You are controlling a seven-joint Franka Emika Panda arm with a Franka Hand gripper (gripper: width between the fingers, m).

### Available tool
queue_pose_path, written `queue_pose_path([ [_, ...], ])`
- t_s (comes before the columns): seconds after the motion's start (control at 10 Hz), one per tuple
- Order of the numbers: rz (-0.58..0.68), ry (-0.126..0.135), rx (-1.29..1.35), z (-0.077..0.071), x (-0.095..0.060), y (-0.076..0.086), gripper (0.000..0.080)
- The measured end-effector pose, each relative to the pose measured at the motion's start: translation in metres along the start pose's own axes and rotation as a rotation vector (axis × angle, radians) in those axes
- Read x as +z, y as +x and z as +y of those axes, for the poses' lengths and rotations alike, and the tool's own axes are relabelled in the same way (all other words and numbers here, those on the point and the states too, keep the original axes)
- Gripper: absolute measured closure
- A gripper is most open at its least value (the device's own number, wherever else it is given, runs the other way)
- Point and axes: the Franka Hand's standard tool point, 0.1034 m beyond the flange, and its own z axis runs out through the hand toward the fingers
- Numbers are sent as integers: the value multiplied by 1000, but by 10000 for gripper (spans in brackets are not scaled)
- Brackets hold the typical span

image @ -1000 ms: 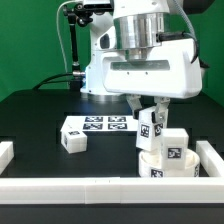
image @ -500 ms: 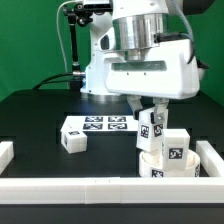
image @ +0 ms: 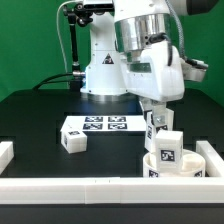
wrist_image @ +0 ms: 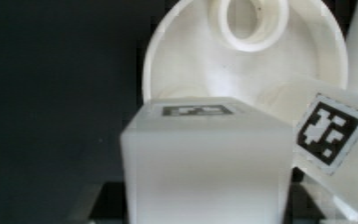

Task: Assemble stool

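The round white seat (image: 176, 169) lies by the exterior view's right rail. In the wrist view the seat (wrist_image: 194, 60) shows with an oval hole. My gripper (image: 153, 113) is shut on a blocky white leg (image: 154, 127) that stands upright on the seat; in the wrist view this leg (wrist_image: 202, 150) sits between the dark fingers (wrist_image: 108, 205). Another tagged leg (image: 166, 150) stands on the seat beside it and also shows in the wrist view (wrist_image: 336, 130). A loose leg (image: 72, 140) lies on the black table at the exterior view's left.
The marker board (image: 98, 124) lies flat behind the loose leg. Long white border rails run along the front (image: 100, 187), the left (image: 8, 152) and the right (image: 212, 152). The robot's base (image: 100, 70) stands at the back.
My wrist has turned and the hand now looks tilted, still shut on the leg. The seat has turned with its legs and shifted slightly toward the exterior view's right.
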Motion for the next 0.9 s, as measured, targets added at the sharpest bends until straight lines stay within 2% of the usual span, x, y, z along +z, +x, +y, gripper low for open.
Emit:
queue_pose_path([
  [0.2,-10,19,137,-2,1,-3,462],
  [0.6,-39,20,419,-1,2,-17,461],
  [0.9,-44,17,492,-2,2,-19,461],
])
